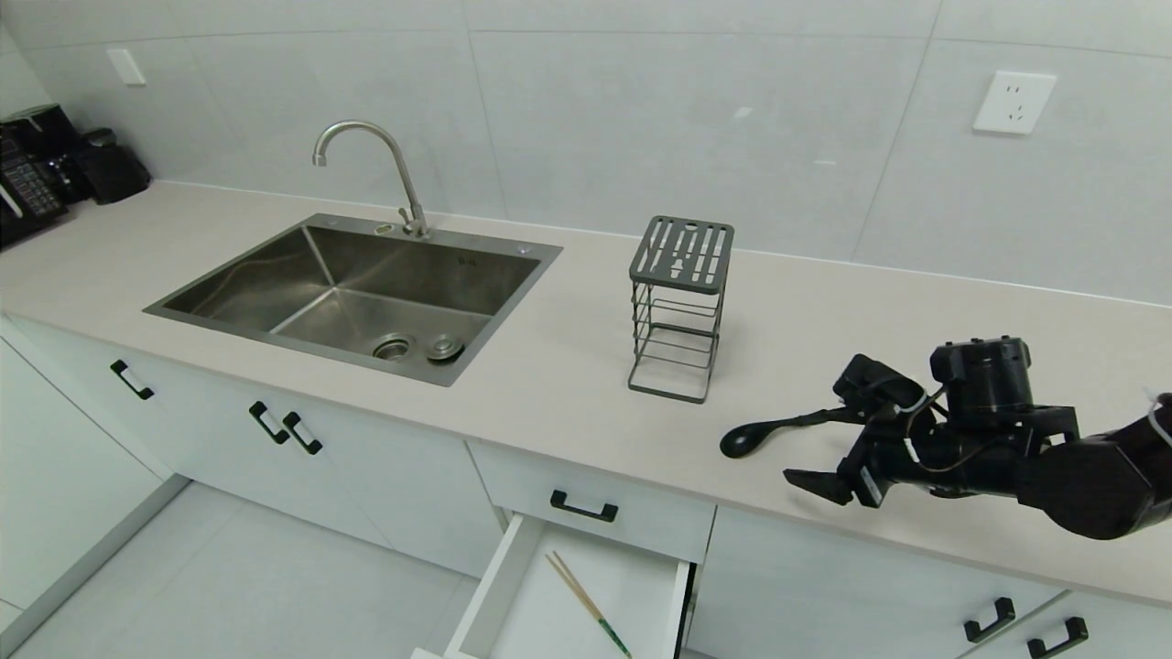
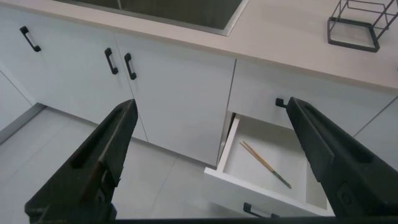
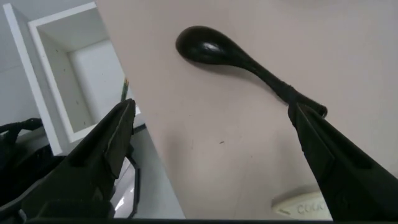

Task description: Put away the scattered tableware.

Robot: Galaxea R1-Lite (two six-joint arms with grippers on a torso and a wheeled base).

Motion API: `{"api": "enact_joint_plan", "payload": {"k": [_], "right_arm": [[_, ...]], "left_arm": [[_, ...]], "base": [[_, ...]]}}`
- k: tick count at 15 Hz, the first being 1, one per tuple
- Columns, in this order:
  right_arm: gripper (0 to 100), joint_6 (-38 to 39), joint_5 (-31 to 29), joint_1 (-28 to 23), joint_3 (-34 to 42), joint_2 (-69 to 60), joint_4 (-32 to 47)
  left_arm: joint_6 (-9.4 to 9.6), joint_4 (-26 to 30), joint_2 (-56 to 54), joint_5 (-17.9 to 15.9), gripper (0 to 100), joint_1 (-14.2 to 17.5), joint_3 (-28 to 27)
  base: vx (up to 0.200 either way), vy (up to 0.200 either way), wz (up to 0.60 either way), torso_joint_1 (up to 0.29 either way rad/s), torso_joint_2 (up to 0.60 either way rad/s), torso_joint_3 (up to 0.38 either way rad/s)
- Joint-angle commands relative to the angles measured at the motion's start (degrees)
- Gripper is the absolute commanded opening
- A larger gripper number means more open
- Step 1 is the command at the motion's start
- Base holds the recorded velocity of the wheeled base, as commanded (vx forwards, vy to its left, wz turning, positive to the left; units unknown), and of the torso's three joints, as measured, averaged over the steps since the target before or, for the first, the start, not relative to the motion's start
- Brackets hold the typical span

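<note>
Nearest to us, the left gripper point(image 2: 210, 104) hangs out in front of the white cabinets, above the table's height, its jaws spread wide with nothing between them. Just beyond it an open drawer point(image 1: 488, 586) sticks out from under the table point(image 1: 568, 366), and a pair of chopsticks point(image 1: 586, 604) lies slantwise on its white floor.

At the near right, the right gripper point(image 1: 819, 447) sits low over the table's near edge, jaws spread wide and pointing left. The black spoon point(image 1: 760, 435) lies flat on the table just left of it, bowl to the left. Its handle runs right, up to the tip of the farther jaw; we cannot tell whether the two touch. Nothing is pinched.

Farther back, near the middle, a dark wire rack point(image 1: 679, 307) with a slotted top stands upright. To the left we see a steel sink point(image 1: 302, 343) set into the table, with a curved faucet point(image 1: 400, 174) at its far rim. A black appliance point(image 1: 37, 165) stands at the far left.
</note>
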Motion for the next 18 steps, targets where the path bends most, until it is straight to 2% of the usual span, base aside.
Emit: {"api": "enact_joint_plan", "payload": {"k": [1, 6, 11, 18], "right_arm": [[100, 0.02, -0.04, 0.70, -4.25, 5.90, 0.10], [100, -0.16, 0.40, 0.43, -11.02, 10.56, 1.94], [100, -0.16, 0.49, -1.94, -13.57, 12.41, 2.38], [100, 0.10, 0.49, -0.71, -22.10, 19.09, 4.85]], "left_arm": [[-0.11, -0.02, 0.00, 0.02, 100, 0.01, 0.00], [-0.02, -0.02, 0.00, 0.02, 100, 0.01, 0.00], [-0.11, -0.02, 0.00, 0.02, 100, 0.01, 0.00], [-0.02, -0.02, 0.00, 0.02, 100, 0.10, 0.00]], "base": [[0.000, 0.000, 0.00, 0.000, 0.00, 0.000], [0.000, 0.000, 0.00, 0.000, 0.00, 0.000], [0.000, 0.000, 0.00, 0.000, 0.00, 0.000], [0.000, 0.000, 0.00, 0.000, 0.00, 0.000]]}}
